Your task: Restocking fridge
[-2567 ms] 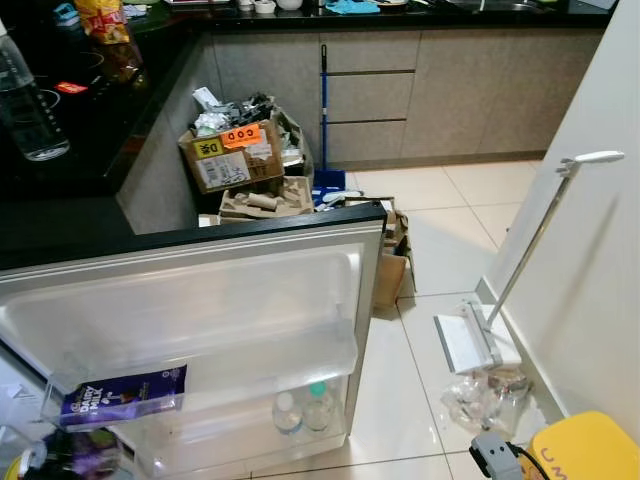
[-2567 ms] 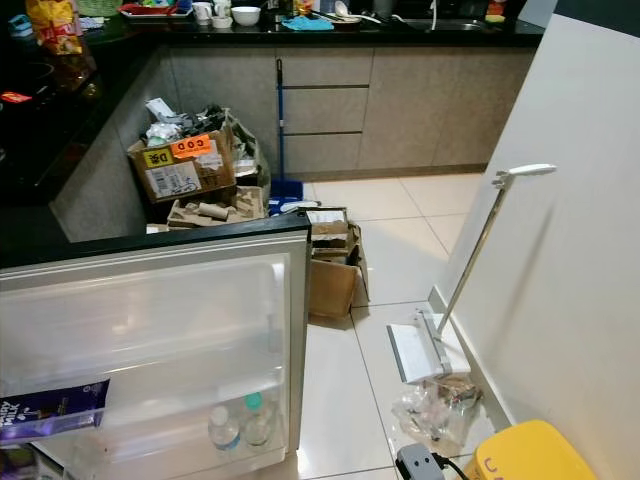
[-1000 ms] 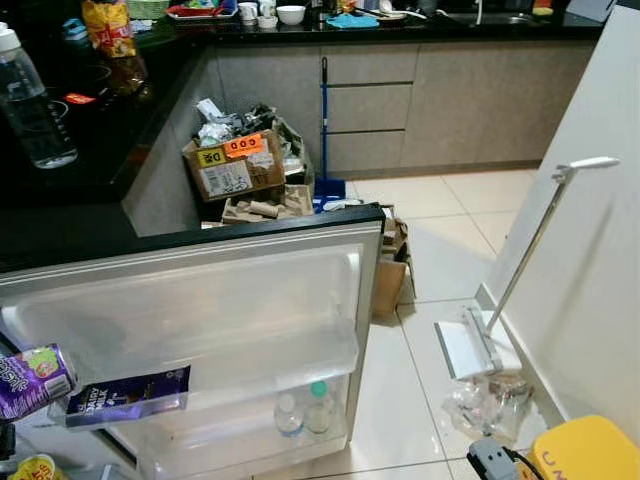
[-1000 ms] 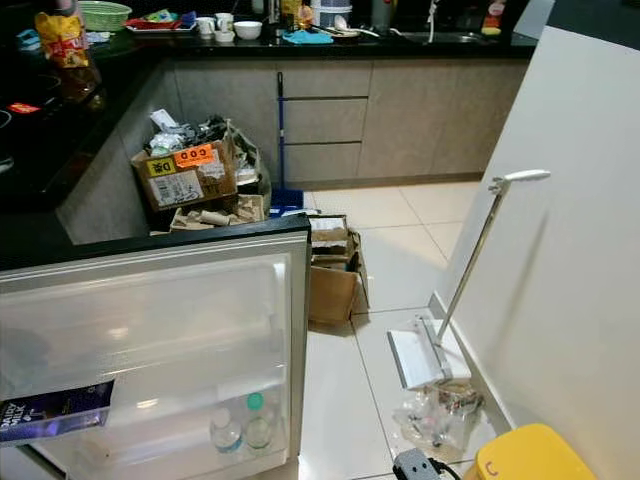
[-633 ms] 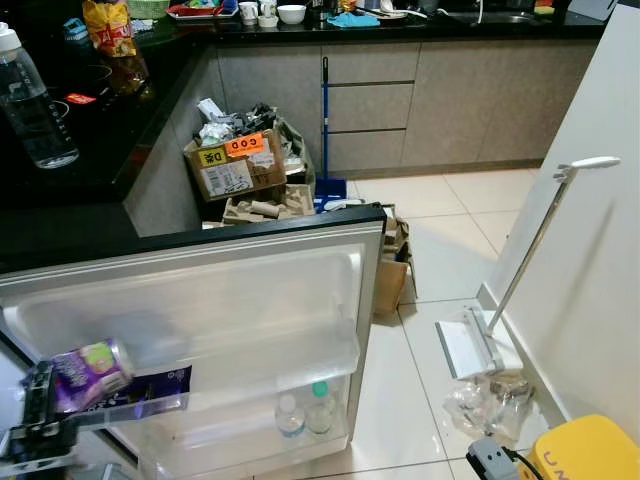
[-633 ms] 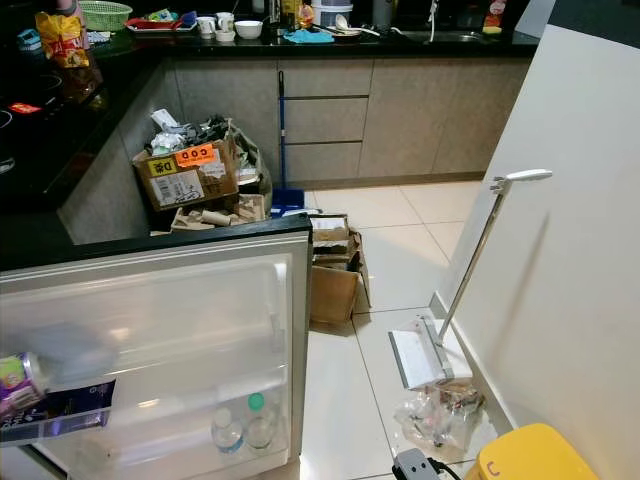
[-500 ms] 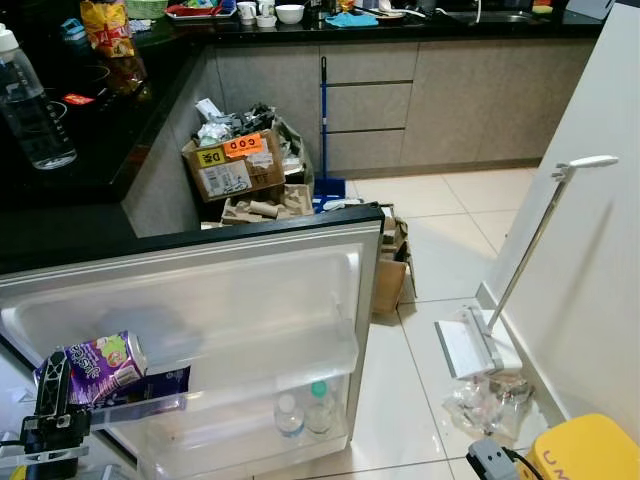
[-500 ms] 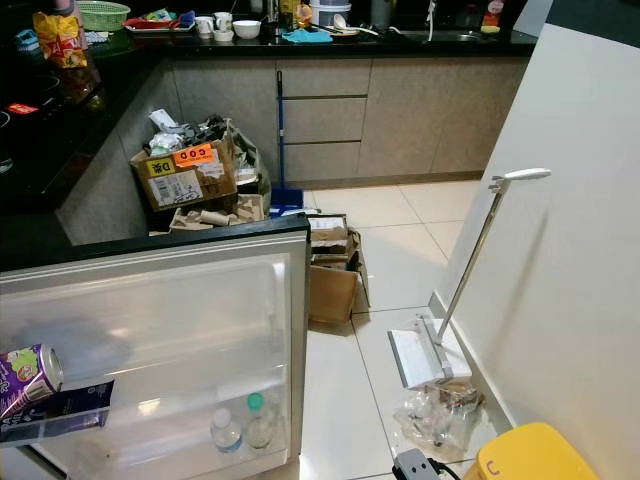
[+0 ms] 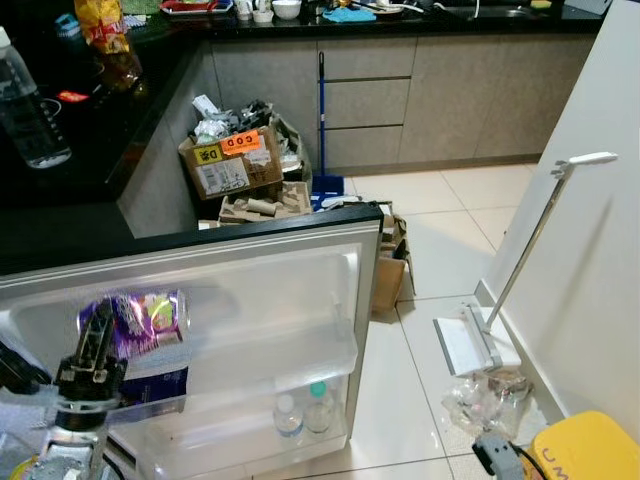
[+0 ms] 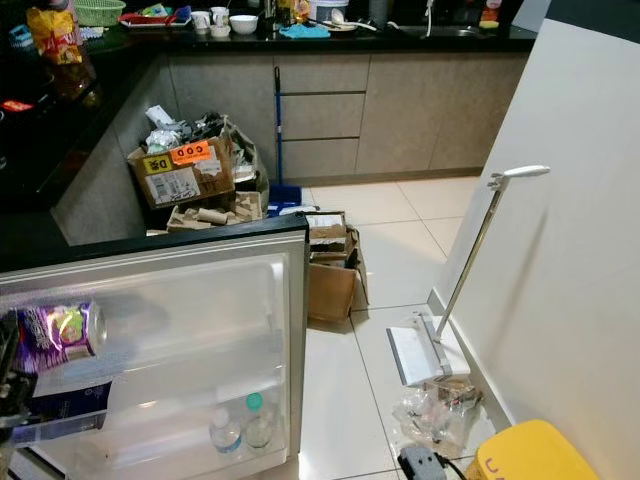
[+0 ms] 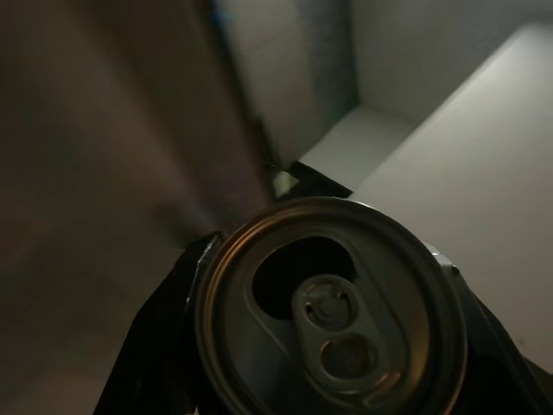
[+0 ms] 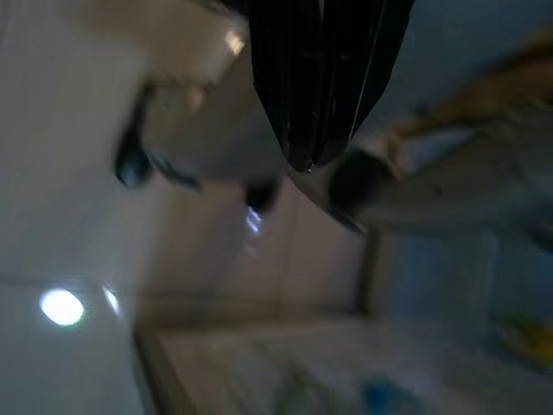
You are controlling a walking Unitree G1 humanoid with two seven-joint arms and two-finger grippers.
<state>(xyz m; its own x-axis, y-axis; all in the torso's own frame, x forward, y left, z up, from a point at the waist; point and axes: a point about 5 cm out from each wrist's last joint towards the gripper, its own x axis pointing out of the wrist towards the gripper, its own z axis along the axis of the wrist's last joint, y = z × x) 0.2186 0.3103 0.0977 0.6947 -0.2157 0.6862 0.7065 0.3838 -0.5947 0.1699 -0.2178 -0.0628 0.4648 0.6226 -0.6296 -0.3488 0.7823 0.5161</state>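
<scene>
Head views: evenly lit, bright indoor light; sharp in the background. Floor tiles [image 9: 440, 215] glossy, with soft pale reflections. Black table [image 9: 60, 215] dark, little detail in its surface. Fridge door [image 9: 250, 300] pale, translucent, mildly washed out. Purple can [image 9: 140, 322] and left gripper [image 9: 95, 345] motion-blurred. Left wrist view: dim, brownish; can top [image 11: 333, 311] in fair focus, surroundings smeared. Right wrist view: heavily blurred throughout; one round glare spot [image 12: 62, 306] on a pale surface; right gripper [image 12: 324, 78] a dark silhouette.
</scene>
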